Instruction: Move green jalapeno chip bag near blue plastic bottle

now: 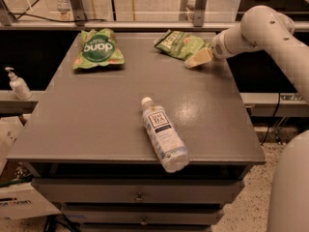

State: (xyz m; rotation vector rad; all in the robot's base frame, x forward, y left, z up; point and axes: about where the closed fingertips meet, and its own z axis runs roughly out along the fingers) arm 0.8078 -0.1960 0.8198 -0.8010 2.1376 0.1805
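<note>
The green jalapeno chip bag (179, 43) lies crinkled at the back right of the grey table (96, 124), its pale lettering facing up. The blue plastic bottle (164, 134) lies on its side near the table's front edge, white cap pointing toward the back. My gripper (198, 58) reaches in from the right on a white arm and sits low at the bag's right front edge, touching or nearly touching it. The bag is about a bottle's length away from the bottle.
A brighter green bag with a dark round logo (98, 49) lies at the back left. A white pump bottle (18, 84) stands on a ledge left of the table. Drawers (140, 197) are below the table front. A rail (145, 25) runs behind the table.
</note>
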